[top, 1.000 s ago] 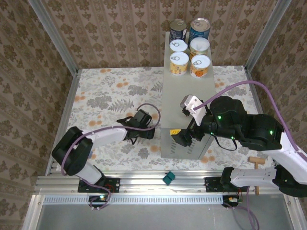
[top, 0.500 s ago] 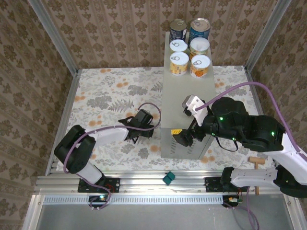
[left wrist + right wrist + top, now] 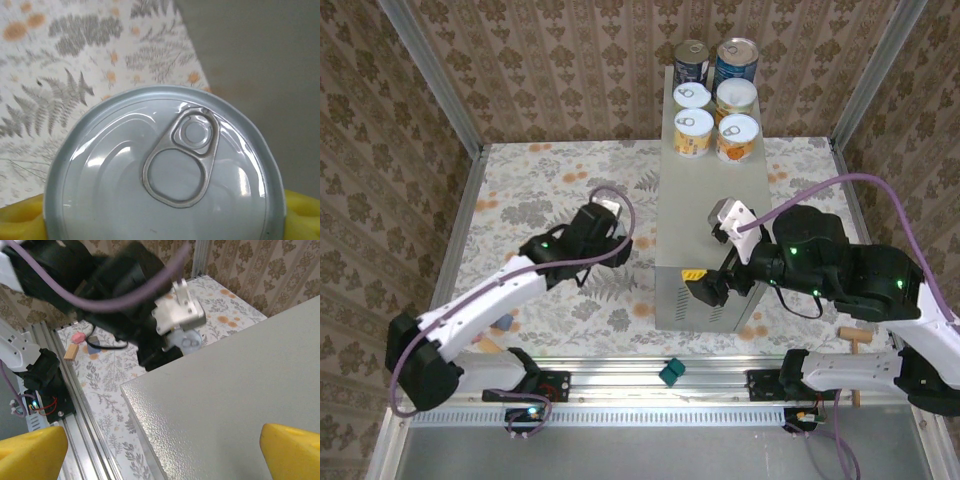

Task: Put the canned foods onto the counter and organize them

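Note:
A can point(image 3: 165, 175) with a pale lid and pull ring sits between the yellow fingertips point(image 3: 20, 222) of my left gripper point(image 3: 160, 227), which is shut on it. In the top view the left gripper point(image 3: 600, 232) hangs above the floral floor, left of the counter point(image 3: 705, 200). The right wrist view shows that can point(image 3: 190, 341) just beyond the counter's point(image 3: 240, 390) edge. Several other cans point(image 3: 715, 98) stand in rows at the counter's far end, two blue ones point(image 3: 735, 62) at the back. My right gripper point(image 3: 705, 288) is open and empty above the counter's near corner.
Patterned walls and aluminium rails point(image 3: 450, 110) close in the floor on three sides. A small green block point(image 3: 671, 372) lies on the front rail and a wooden piece point(image 3: 853, 337) by the right base. A pink bit point(image 3: 77, 336) and wooden block point(image 3: 70, 351) lie on the floor.
My left gripper has shut on the can and risen almost straight up. The right gripper stays open and has barely moved.

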Motion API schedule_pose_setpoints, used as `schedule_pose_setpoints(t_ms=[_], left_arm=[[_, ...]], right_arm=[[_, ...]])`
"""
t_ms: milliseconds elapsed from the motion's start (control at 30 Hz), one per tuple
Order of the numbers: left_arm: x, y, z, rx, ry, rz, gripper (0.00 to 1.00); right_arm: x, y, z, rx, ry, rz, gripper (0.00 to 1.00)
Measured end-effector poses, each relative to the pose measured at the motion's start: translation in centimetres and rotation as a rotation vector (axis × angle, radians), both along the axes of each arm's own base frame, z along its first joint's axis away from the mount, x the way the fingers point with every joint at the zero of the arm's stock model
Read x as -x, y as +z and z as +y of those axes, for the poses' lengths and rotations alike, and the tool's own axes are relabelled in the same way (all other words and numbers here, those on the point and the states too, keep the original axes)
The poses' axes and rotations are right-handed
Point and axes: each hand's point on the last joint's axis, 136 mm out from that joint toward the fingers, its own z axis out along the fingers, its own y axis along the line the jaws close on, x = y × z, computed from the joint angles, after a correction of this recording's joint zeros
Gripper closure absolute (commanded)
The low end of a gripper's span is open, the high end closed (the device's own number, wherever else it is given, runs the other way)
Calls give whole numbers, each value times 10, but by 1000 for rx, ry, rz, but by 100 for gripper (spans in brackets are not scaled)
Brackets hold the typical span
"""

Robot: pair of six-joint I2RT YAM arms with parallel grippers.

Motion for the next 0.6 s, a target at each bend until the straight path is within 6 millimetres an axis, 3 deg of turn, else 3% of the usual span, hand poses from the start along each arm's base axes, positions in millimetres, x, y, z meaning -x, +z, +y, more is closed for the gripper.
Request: schedule_pose_setpoints(t_ms=[400, 500, 600], left_arm=[[51, 160, 0, 134, -282, -118, 33], [64, 187, -6, 164, -362, -122, 33], [73, 200, -16, 170, -439, -102, 34]], right_arm=[[-2, 2, -24, -24, -83, -29, 0], [-4, 2, -29, -24, -108, -37, 0], [-5, 0, -34, -22, -127, -42, 0]])
